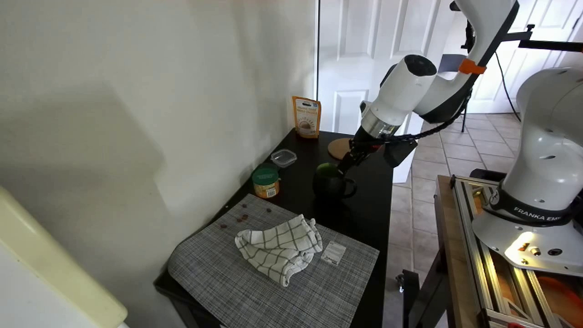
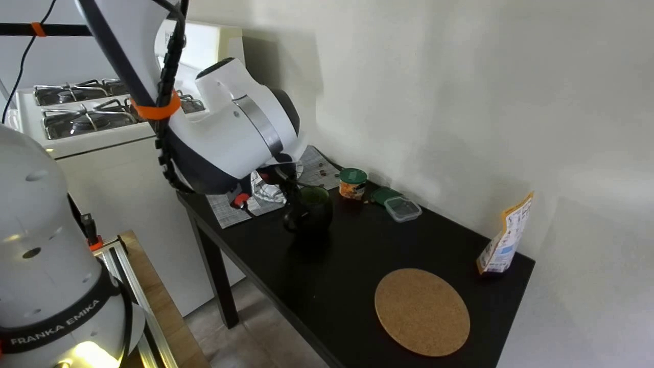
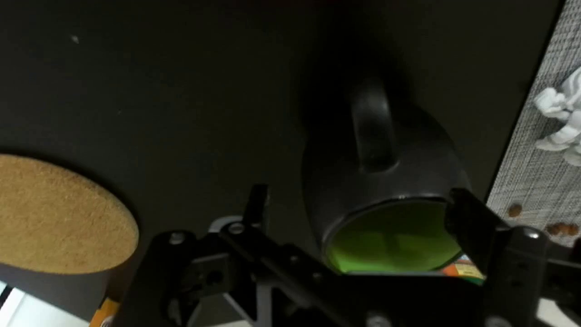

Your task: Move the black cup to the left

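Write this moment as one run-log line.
target: black mug, upright on black table | hand: open, close by | grasp: not yet | contact: unclear

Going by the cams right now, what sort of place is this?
Probably a home kitchen. A gas-style stovetop shows in an exterior view, a checked cloth, perhaps a dish towel, lies on a placemat, and a white panelled door looks domestic.
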You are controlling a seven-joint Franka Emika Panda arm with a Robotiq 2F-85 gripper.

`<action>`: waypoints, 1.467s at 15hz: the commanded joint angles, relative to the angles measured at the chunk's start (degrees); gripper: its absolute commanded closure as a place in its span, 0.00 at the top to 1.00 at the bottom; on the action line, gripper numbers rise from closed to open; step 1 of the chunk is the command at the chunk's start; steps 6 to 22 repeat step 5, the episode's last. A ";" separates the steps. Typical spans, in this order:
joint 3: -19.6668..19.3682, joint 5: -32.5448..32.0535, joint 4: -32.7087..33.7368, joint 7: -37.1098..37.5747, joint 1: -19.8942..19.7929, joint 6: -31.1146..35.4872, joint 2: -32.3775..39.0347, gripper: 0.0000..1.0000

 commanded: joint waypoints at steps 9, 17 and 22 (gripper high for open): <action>2.78 -8.55 -0.19 4.18 0.67 -8.63 -9.87 1.00; 2.78 -8.55 -0.19 4.18 0.67 -8.63 -9.87 1.00; 2.78 -8.55 -0.19 4.18 0.67 -8.63 -9.87 1.00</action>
